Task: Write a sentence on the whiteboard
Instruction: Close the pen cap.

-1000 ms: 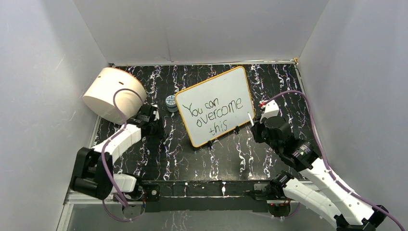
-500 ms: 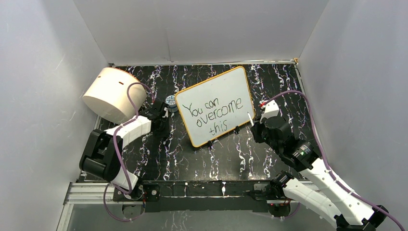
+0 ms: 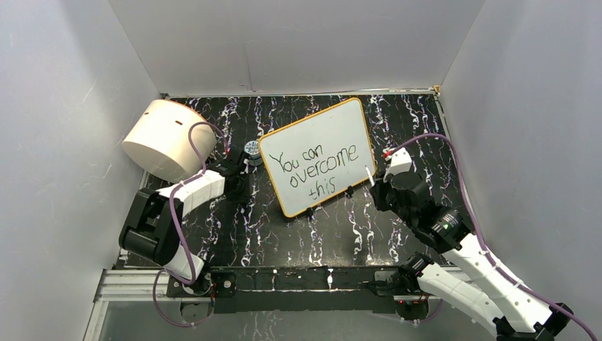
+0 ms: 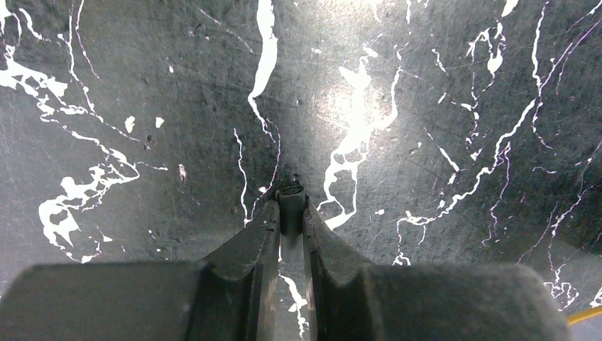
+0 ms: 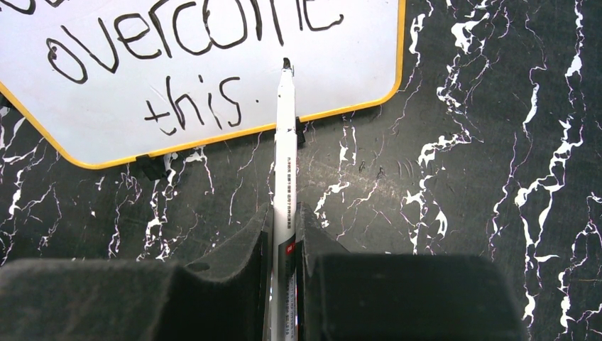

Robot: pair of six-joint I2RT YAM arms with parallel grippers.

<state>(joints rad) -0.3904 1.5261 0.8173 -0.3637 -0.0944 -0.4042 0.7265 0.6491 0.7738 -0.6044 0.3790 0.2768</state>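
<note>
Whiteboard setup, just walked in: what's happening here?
The right tool grips a white marker, with the tip over the whiteboard just right of "this". The sentence reads "You can overcome this" in three lines. The left tool is low over the black marbled table, left of the board, and closed on a small dark piece I cannot identify.

A: Where can a hand pass?
B: The bare table (image 3: 334, 234) in front of the whiteboard (image 3: 334, 131) is open. On the left, a cream cylinder (image 3: 169, 140), a small jar (image 3: 253, 150) and the left gripper (image 4: 291, 207), clamped on a small dark cap (image 4: 291, 193), crowd the gap.
A: And the right?
B: The right gripper (image 5: 285, 217), gripping a marker (image 5: 285, 142), blocks that corner.
</note>
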